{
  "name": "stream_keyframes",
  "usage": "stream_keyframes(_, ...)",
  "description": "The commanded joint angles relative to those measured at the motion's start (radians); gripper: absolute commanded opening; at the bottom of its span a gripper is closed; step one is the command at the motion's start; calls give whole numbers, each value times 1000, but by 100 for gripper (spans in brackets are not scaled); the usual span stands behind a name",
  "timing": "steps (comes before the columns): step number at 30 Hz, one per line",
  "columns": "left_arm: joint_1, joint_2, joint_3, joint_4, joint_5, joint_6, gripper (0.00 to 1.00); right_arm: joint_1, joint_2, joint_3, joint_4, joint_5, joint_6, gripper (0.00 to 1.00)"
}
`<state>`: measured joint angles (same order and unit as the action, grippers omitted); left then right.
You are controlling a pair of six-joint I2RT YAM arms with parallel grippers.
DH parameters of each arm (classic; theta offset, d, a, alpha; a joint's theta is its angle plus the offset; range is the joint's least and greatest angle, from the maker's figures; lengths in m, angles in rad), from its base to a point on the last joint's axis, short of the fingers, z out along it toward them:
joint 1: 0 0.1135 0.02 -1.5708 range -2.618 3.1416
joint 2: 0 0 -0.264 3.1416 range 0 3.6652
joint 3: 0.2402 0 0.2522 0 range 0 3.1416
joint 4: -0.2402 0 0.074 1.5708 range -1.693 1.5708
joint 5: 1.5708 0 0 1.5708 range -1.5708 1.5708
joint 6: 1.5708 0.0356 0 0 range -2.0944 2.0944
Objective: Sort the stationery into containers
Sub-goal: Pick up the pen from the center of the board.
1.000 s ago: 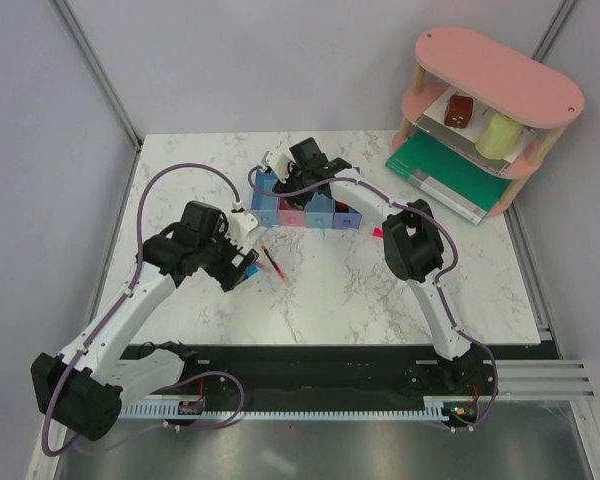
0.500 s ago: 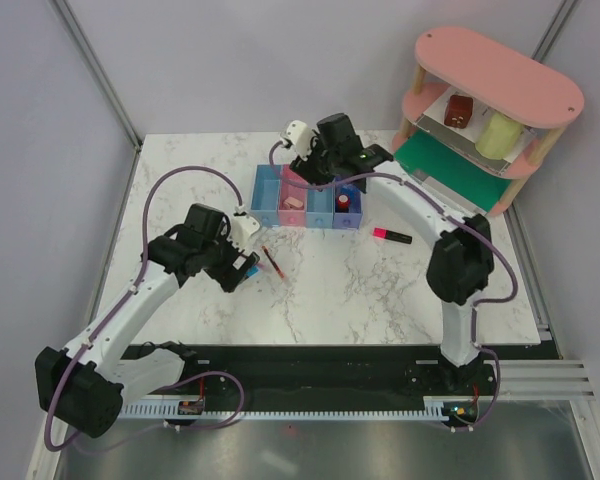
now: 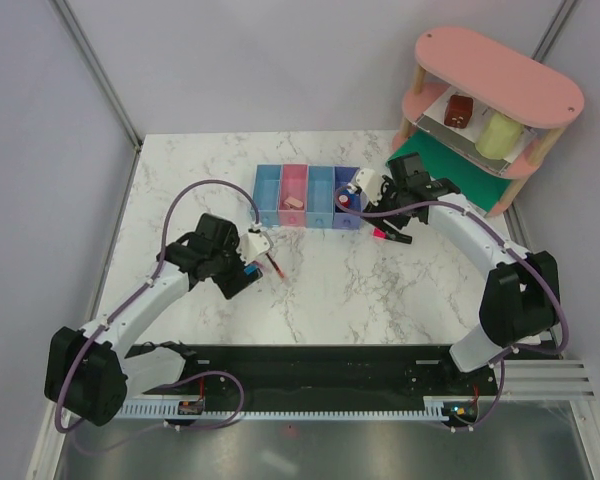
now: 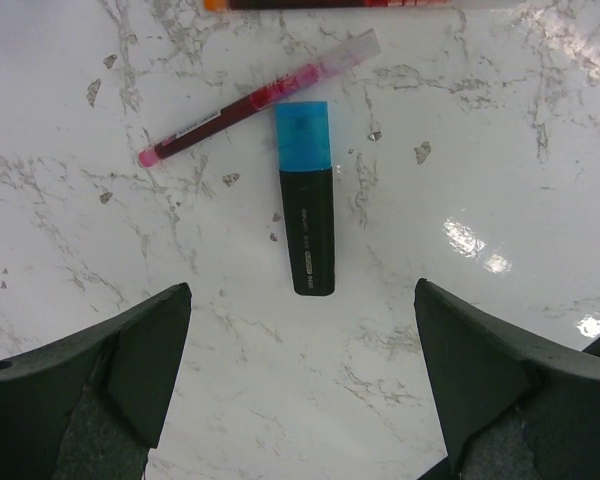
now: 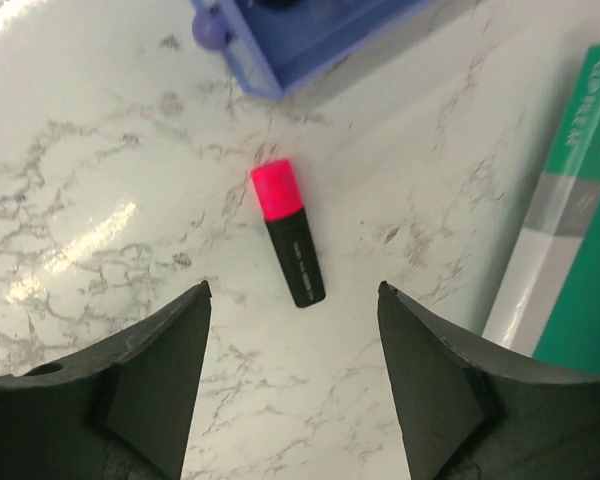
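Note:
A black marker with a blue cap (image 4: 306,200) lies on the marble table, with a thin red pen (image 4: 255,100) slanting just beyond its cap. My left gripper (image 4: 302,300) is open and empty, low over the marker's black end; it also shows in the top view (image 3: 250,265). A black marker with a pink cap (image 5: 288,245) lies near the darker blue bin (image 5: 310,30). My right gripper (image 5: 294,300) is open and empty above its black end. The four joined bins (image 3: 307,181) stand in a row; the pink one holds a pinkish block (image 3: 293,202), the darker blue one a red-black block (image 3: 345,200).
A green and white book (image 3: 442,178) lies right of the right gripper, under the pink oval shelf (image 3: 500,75) with a brown block and a pale green cylinder. Another pen with an orange end (image 4: 330,4) lies at the top edge of the left wrist view.
My right arm has swung from over the bins to the right, now above the pink-capped marker. My left gripper has shifted slightly toward the blue-capped marker.

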<state>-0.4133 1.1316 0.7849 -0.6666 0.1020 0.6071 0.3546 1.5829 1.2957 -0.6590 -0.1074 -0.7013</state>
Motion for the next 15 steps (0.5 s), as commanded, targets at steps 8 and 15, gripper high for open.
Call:
stream_keyframes(8,5,123,-156,268,-48,191,98,-77,77,-35,39,-71,-61,82)
stream_keyframes(15,7,238,-165,355,-48,134,96,-131,206,-7,75,-92,-84,83)
